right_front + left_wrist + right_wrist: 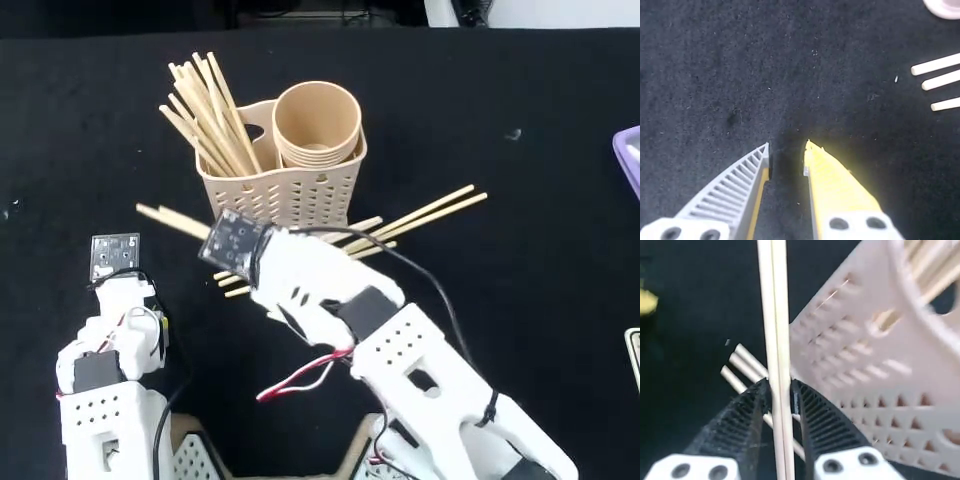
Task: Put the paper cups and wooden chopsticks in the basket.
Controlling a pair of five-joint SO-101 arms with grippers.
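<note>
Black fingers of my right pincer are squeezed shut on two chopsticks, which lie side by side and touch each other. They run straight up past the basket, just beside its wall with the little holes. I hold them in front of the basket, on the side nearest to my arms. Under them, more loose chopsticks lie flat on the black cloth, also in front of the basket. From above, some of these loose sticks poke out to one side of the basket, and others poke out to the other side. Inside the basket, a stack of paper cups stands upright in one half. A bunch of chopsticks leans out of the other half, right next to the cups. My left pincer is well apart from the basket, low over the bare cloth. Its two fingers are a little way apart, and nothing is between them. Three chopstick ends lie on the cloth off to one side of it.
</note>
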